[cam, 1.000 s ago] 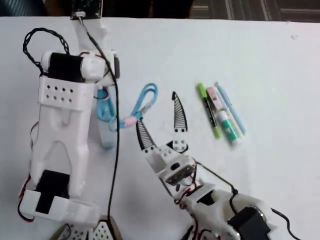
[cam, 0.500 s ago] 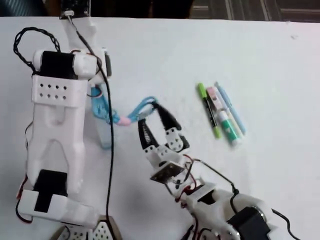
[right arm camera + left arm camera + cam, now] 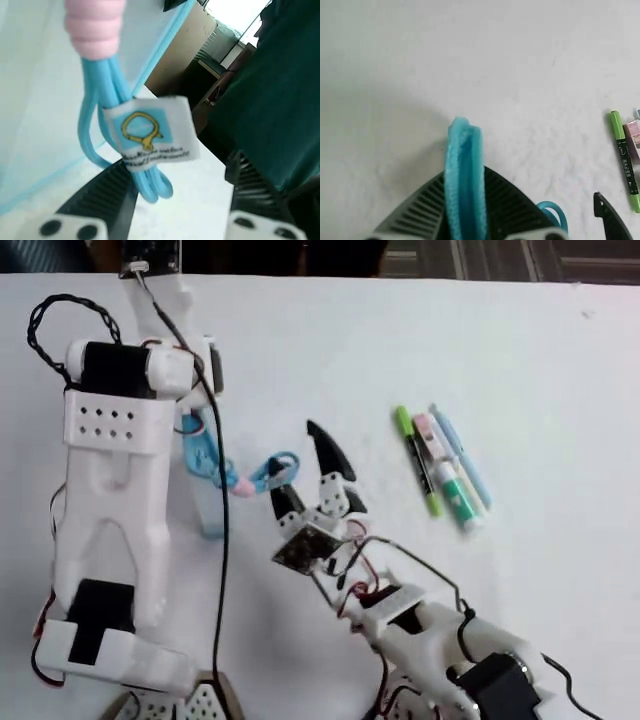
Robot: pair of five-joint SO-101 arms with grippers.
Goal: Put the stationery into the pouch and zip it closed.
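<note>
Nearest the table's front edge, your right gripper stands spread, with the blue pull loop between its jaws, the cord against one finger and nothing pinched. Beyond it, toward the left edge, the left gripper is clenched on the pouch rim. The stationery lies outside it, toward the right edge. You're probably at the unzipping step: close on the loop, then draw it along the zip.

Tabletop: plain white. Pouch: pale translucent blue with brighter blue edging. Pull cord: bright blue, carrying a pink ribbed bead and a white tag printed with a yellow ring on a blue square. Stationery: green marker, light blue pen, pink-and-white stick, teal-and-white stick. Left arm and right arm: white shells, black ribbed jaws.
</note>
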